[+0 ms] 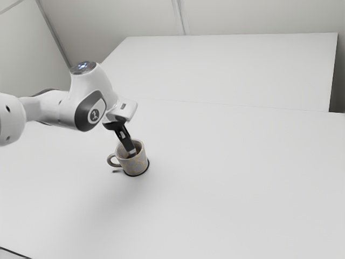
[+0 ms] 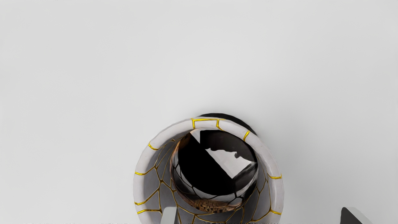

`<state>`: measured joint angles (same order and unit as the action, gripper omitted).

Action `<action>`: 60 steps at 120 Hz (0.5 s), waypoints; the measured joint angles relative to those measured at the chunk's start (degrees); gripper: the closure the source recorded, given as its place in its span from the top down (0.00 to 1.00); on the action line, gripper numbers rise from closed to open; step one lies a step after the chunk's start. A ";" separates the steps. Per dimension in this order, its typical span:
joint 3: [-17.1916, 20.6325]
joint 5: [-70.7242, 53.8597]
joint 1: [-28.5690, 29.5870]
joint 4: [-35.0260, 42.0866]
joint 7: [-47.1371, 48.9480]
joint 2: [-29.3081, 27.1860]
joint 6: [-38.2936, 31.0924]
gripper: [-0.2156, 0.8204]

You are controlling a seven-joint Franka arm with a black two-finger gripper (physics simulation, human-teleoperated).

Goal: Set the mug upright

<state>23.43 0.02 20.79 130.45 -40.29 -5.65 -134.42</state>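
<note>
Pale walls (image 1: 237,13) stand well behind the mug (image 1: 136,164); wide-spread fingers (image 1: 127,143) crowd it, one at its mouth, one beyond its rim. It sits upright on the white table (image 1: 232,189), gold-veined, glossy-dark inside.

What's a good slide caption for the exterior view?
A patterned mug stands upright on a white table, the black tool angled down at its mouth.

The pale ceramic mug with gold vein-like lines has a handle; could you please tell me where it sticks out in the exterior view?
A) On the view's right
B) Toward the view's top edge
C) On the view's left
C: the curved handle stands out from the mug's body on the exterior view's left.
</note>
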 joint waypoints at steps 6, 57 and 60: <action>0.08 0.24 0.07 -2.52 2.24 -0.10 2.95 0.77; -14.98 0.59 -17.67 -34.22 21.27 5.67 30.39 0.79; -16.46 0.56 -19.25 -36.14 22.04 6.29 31.93 0.79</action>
<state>6.97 0.58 1.54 94.30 -18.25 0.65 -102.48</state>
